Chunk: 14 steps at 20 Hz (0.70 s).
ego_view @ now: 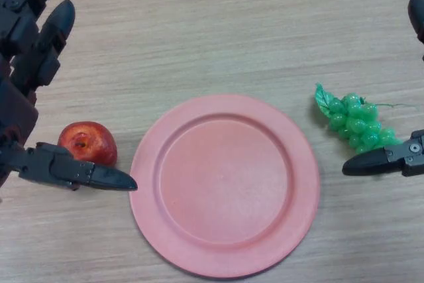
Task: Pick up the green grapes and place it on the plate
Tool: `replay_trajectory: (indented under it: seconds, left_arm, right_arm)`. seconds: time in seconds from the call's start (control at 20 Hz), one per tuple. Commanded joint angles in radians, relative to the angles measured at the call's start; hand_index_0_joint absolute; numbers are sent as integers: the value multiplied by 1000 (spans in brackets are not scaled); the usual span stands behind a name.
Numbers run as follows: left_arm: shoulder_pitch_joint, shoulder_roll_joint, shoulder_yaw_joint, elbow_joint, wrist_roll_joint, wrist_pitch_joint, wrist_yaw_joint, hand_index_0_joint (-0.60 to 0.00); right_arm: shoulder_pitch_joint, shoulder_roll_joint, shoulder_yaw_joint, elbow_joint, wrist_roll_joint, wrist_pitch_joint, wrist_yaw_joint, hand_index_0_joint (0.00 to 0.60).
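— Where are the grapes point(355, 122)?
— On the table point(212, 24), right of the empty plate point(224, 185), untouched beside the right hand point(391, 159), its fingers loose.
— The left hand point(30, 97)?
— Spread loose, holding nothing, near an apple point(87, 142).

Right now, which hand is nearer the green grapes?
Right. The right hand has a finger just beside the green grapes' lower end. The left hand is across the plate, by the apple.
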Motion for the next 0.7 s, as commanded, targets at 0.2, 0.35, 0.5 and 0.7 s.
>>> replay_trajectory:
  seconds: [0.2, 0.35, 0.5, 0.7]
  left_arm:
    - [-51, 53, 49, -29, -13, -118, 7, 0]
    - [-49, 49, 46, -10, -15, -133, 1, 0]
    - [-45, 51, 49, 28, -9, -172, -18, 0]
    - [-41, 45, 33, 84, 18, -238, -24, 0]
  right_arm:
    - [-34, -31, -55, -23, -40, -173, -39, 0]
    - [-32, -30, -52, 7, -74, -202, -45, 0]
    - [-18, -28, -51, 121, -109, -301, -39, 0]
    - [-50, -42, -30, 411, -187, -507, -65, 0]
